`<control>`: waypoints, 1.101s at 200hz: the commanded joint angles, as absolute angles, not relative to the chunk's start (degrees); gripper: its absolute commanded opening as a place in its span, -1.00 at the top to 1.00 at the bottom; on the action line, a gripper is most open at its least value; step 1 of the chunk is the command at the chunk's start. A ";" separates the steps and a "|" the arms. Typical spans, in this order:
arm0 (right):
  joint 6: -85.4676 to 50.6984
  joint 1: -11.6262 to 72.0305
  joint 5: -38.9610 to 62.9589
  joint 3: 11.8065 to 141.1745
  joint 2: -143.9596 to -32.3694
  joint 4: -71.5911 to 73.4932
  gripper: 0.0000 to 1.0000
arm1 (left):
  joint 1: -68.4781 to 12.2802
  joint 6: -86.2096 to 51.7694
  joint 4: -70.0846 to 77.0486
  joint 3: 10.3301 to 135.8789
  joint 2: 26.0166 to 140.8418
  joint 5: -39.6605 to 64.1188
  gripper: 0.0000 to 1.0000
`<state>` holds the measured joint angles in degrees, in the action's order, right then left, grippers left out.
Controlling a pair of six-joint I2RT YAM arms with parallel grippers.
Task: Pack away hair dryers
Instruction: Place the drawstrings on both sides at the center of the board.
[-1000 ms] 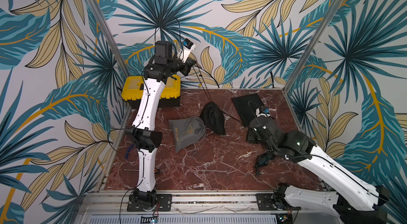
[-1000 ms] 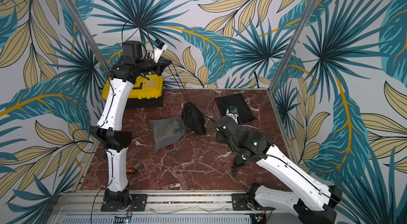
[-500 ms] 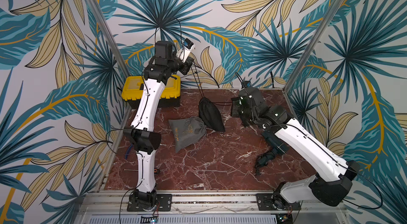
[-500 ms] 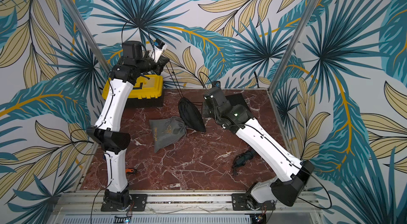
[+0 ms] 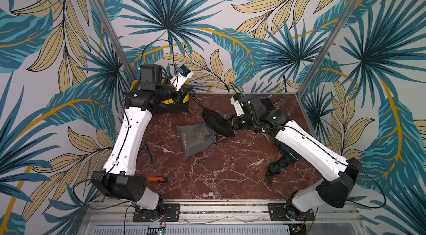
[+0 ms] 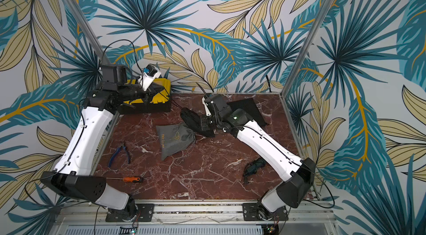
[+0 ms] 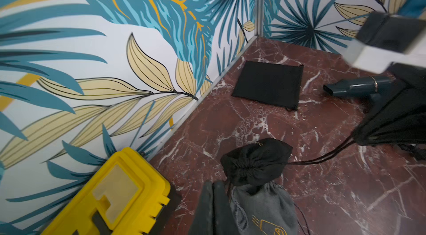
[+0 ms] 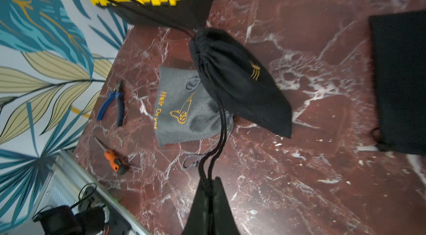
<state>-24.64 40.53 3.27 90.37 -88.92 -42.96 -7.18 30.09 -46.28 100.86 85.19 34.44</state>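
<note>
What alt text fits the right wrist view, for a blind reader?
The right tool grips the cords of a closed black pouch, which partly covers a grey pouch marked Hair Dryer. Pliers and a screwdriver lie nearby.

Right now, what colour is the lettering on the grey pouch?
Golden orange on the grey pouch; clearest in the right wrist view.
</note>
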 commanded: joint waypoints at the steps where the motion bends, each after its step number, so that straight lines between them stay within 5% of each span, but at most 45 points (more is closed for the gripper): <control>1: -25.30 41.84 11.55 88.59 -91.96 -42.23 0.92 | -7.61 33.36 -48.26 91.11 82.10 35.01 1.00; 56: -25.93 43.06 12.48 88.11 -96.88 -43.95 0.28 | -8.43 36.80 -50.01 77.92 81.25 26.13 0.93; 66: -25.75 43.07 12.66 88.24 -97.13 -44.99 0.18 | -8.59 37.81 -51.20 78.11 82.05 24.98 0.64; 92: -26.26 43.10 9.28 87.46 -94.87 -47.40 0.00 | -8.94 39.46 -56.08 82.24 84.22 23.16 -0.67; 105: -27.03 43.09 5.19 86.97 -92.82 -49.21 -0.06 | -9.53 40.38 -59.72 85.42 85.05 22.02 -1.00; 185: -42.21 36.16 -15.61 79.08 -77.16 -60.47 -0.18 | -12.17 30.19 -71.58 97.89 81.52 20.57 -0.99; 220: -53.43 30.53 -16.81 67.95 -68.66 -64.48 -0.31 | -21.24 24.69 -71.46 103.00 81.65 23.32 -0.99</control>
